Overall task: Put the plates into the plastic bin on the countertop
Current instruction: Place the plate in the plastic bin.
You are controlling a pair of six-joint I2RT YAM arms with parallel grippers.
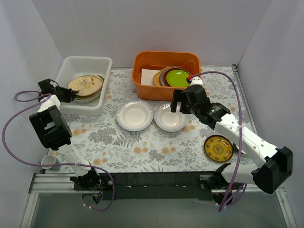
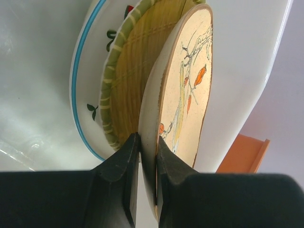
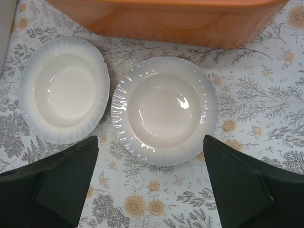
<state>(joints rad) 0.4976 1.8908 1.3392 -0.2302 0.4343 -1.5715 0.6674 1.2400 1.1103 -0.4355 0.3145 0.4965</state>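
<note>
My left gripper (image 1: 67, 93) is shut on the rim of a cream plate with orange-flower print (image 1: 85, 84), held over the stack inside the white plastic bin (image 1: 84, 62). In the left wrist view the left gripper (image 2: 148, 142) pinches the cream plate (image 2: 190, 85) above a yellow woven plate (image 2: 135, 66) and a blue-rimmed fruit-patterned plate (image 2: 88, 71). My right gripper (image 1: 178, 101) is open above the right of two white plates (image 1: 170, 118), (image 1: 135, 115) on the countertop (image 1: 142, 147). In the right wrist view the right gripper (image 3: 149, 142) straddles the right plate's (image 3: 166, 107) near rim. A dark brown-gold plate (image 1: 218, 147) lies at the right.
An orange tub (image 1: 166, 58) at the back holds a lime-green plate (image 1: 179, 76) and maroon-rimmed plates. It shows just beyond the white plates in the right wrist view (image 3: 166, 19). A small white cup (image 1: 50, 162) stands at the near left edge.
</note>
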